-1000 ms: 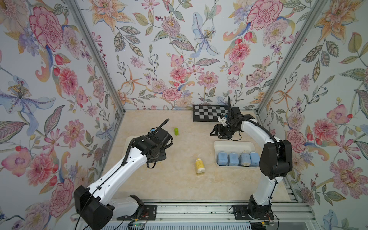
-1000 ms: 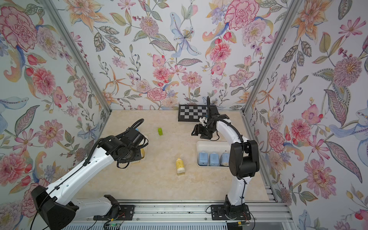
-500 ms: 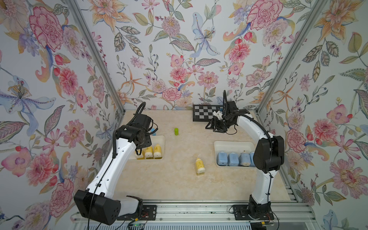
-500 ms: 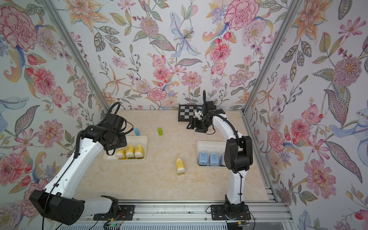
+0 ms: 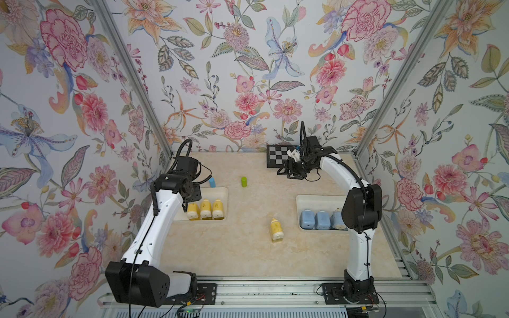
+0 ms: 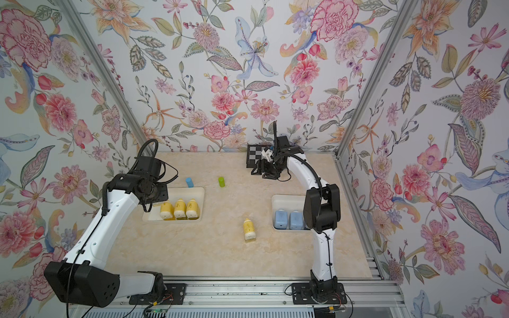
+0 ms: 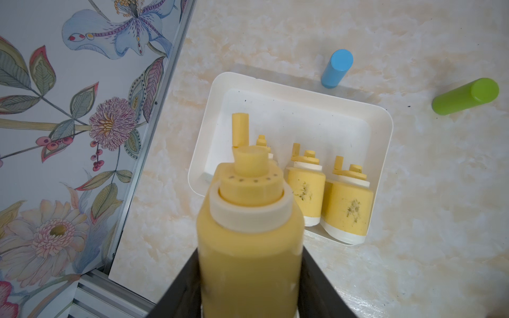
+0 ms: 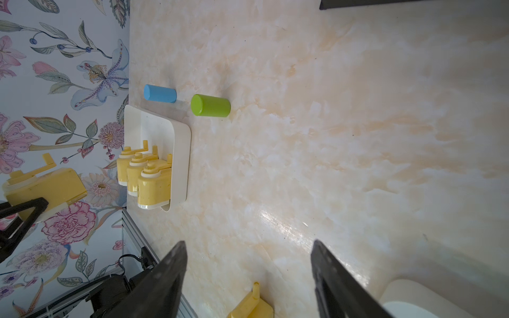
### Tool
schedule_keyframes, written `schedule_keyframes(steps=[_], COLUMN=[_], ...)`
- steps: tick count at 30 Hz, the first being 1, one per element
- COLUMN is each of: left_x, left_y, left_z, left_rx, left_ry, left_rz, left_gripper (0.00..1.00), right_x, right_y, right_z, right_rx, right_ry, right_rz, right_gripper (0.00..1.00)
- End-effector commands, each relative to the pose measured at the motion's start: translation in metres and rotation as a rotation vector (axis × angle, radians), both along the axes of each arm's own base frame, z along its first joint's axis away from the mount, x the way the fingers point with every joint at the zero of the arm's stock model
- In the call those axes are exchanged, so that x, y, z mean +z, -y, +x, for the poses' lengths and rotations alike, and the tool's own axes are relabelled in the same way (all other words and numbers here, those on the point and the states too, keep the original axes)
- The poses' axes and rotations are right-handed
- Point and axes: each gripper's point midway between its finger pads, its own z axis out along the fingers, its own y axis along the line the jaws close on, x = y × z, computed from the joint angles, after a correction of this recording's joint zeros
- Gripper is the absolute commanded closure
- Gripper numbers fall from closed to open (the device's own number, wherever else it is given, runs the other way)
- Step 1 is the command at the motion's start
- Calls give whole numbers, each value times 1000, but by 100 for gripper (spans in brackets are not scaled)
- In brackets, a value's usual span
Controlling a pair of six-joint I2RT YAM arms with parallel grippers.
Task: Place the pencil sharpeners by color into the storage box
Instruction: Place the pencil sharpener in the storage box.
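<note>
Left pincer [image 7: 250, 249] clamped on held yellow sharpener [image 7: 248, 214], one black finger on each flank, cap end toward left box [image 7: 384, 129]. Left wrist view: three yellow sharpeners [image 7: 304, 190] lie on their sides in a row at one end of that box, one mostly hidden behind the held one. Rest of the box floor is bare. Blue cylinder [image 7: 336, 68] just beside the box's far rim, green cylinder [image 7: 465, 96] further off, both on the desk [image 7: 413, 247].

Right wrist view: right pincer [image 8: 248, 245] jaws wide apart, nothing between them, only desk below. Loose yellow sharpener [image 8: 252, 305] shows at the frame edge between the fingers. Held one is visible off the desk past the left box, gripped by the left fingers.

Both top views: right pincer sits by the checkerboard [image 5: 275, 159] at the back, well apart from both boxes. Loose yellow sharpener lies on its side mid-desk, between the boxes, nearer right box [image 5: 300, 199]. Blue sharpeners [image 5: 307, 220] in a row in right box, partly covered by the right arm. Left pincer itself is hidden under its wrist, over left box's wall-side end.
</note>
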Motion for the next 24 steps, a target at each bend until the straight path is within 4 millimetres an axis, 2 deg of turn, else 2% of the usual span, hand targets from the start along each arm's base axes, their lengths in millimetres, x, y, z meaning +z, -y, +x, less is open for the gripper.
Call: schedule_keyframes(steps=[1, 11, 24], left_x=[-2, -14, -35], left_y=[-9, -19, -44], left_z=[10, 22, 19], left_rx=[-15, -26, -2], left_ry=[26, 24, 50], left_rz=[33, 60, 55], left_gripper=[58, 59, 59], right_x=[-4, -9, -11], right_y=[-4, -6, -7], right_z=[-5, -8, -13], right_rx=[28, 38, 47], right_ry=[-21, -35, -42], right_rz=[-3, -5, -8], right_gripper=[28, 27, 28])
